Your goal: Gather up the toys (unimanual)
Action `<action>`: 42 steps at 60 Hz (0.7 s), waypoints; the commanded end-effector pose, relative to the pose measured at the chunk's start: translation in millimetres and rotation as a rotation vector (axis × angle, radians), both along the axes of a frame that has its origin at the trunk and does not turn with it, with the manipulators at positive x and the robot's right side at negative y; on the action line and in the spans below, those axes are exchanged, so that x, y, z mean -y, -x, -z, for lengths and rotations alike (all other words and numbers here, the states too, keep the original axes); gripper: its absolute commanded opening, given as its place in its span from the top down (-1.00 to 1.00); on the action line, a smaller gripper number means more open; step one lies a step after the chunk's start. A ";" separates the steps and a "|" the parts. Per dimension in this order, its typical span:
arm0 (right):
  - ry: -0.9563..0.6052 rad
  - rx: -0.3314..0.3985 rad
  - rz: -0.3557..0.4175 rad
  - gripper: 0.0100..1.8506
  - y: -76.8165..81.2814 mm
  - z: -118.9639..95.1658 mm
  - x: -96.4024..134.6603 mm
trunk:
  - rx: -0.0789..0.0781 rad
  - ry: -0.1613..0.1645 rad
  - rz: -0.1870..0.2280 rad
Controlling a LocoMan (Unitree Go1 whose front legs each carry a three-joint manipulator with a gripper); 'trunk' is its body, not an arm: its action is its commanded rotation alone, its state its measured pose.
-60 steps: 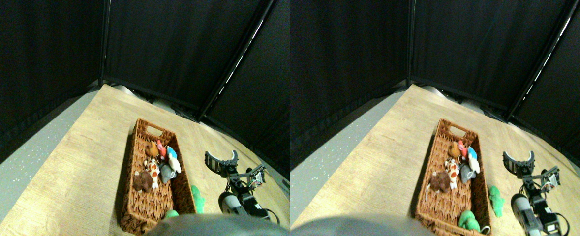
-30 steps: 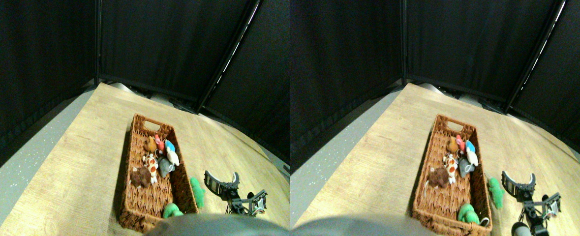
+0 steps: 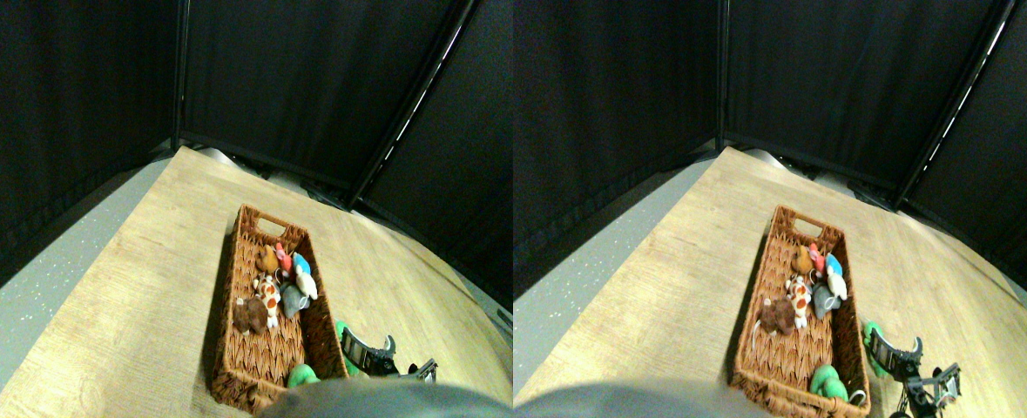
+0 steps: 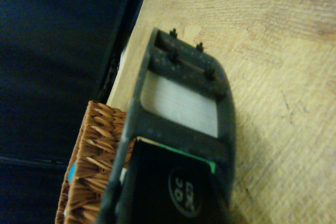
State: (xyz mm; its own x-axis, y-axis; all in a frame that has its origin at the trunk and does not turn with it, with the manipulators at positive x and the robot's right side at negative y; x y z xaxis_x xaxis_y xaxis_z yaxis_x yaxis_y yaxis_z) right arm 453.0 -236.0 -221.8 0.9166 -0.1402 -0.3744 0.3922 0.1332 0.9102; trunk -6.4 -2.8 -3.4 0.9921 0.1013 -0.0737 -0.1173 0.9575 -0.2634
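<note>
Several toys lie in the long woven basket (image 3: 230, 296): an orange one (image 3: 266, 259), a red one (image 3: 284, 256), a blue and white one (image 3: 305, 272), a spotted one (image 3: 270, 296), a grey one (image 3: 292, 301) and a brown one (image 3: 250, 315). A green toy (image 3: 302, 376) rests in the basket's near corner. Another green toy (image 3: 340, 331) lies on the table just outside the basket's right wall. My right gripper (image 3: 368, 339) is open and low beside that toy, its left jaw almost at it. In the wrist view a green sliver (image 4: 184, 155) shows behind the dark jaw frame.
The wooden table (image 3: 156, 261) stretches left and right of the basket. A grey floor strip (image 3: 34, 296) runs along its left edge, and black curtains (image 3: 287, 78) close off the back. The basket wall (image 4: 94, 156) stands close beside my jaw in the wrist view.
My right gripper has drawn back and down from the open table to the green toy beside the basket. The camera view shifted slightly; the toys in the basket kept their places.
</note>
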 end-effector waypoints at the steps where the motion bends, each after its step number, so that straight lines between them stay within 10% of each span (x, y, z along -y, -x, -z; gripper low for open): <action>1: -0.019 -0.017 0.016 0.13 -3.8 9.4 1.9 | -0.032 0.028 -0.013; 42: -0.064 -0.103 0.073 0.26 -15.3 38.8 7.5 | -0.035 0.028 -0.018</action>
